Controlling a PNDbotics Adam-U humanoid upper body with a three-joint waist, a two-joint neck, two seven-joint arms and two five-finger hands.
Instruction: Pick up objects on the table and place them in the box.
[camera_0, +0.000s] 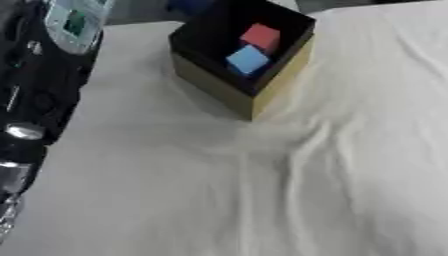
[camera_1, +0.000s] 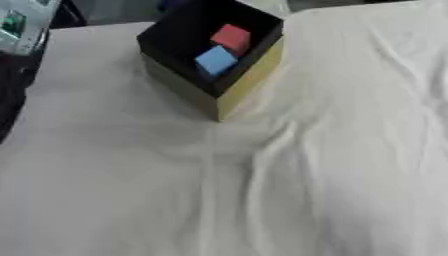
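Observation:
A box (camera_0: 262, 95) with tan outer walls and a black inside stands at the far middle of the table. A red cube (camera_0: 261, 36) and a light blue cube (camera_0: 248, 59) lie inside it, touching each other. My left arm (camera_0: 35, 100), black with silver joints, runs down the left edge of the left eye view. Its lower end (camera_0: 9, 180) is cut off by the picture's edge, so the hand cannot be made out. It is well apart from the box. My right hand shows in no view.
A wrinkled white cloth (camera_1: 332, 165) covers the table, with folds running down from the box's near corner. A pale device with a green patch (camera_0: 77, 22) sits at the top left. Something dark blue (camera_0: 188, 5) shows behind the box.

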